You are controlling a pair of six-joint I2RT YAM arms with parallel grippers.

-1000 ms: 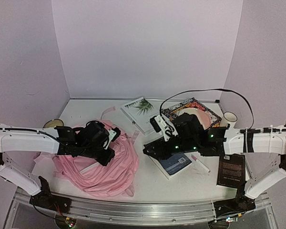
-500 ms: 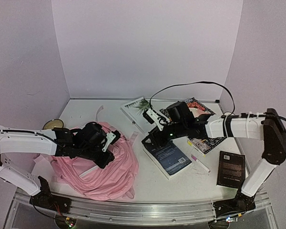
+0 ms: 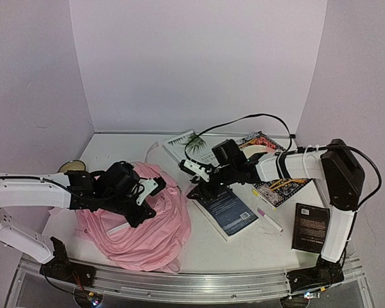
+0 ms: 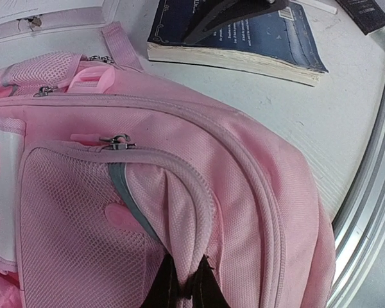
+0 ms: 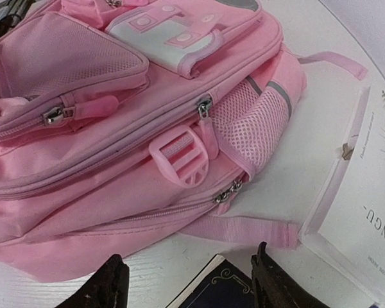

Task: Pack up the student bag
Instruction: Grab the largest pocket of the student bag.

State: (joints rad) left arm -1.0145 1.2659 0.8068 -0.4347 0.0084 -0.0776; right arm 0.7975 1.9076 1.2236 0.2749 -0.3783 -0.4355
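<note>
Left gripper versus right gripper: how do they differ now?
The left gripper is shut, pinching pink fabric of the student bag; the right gripper stands open, gripping nothing. The left sits on the bag; the right hovers beside it, over a corner of the dark blue book. Both have dark fingers.

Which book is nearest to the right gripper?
The dark blue book: its corner lies right by the open right gripper. The white book, patterned book and black book lie farther away.
</note>
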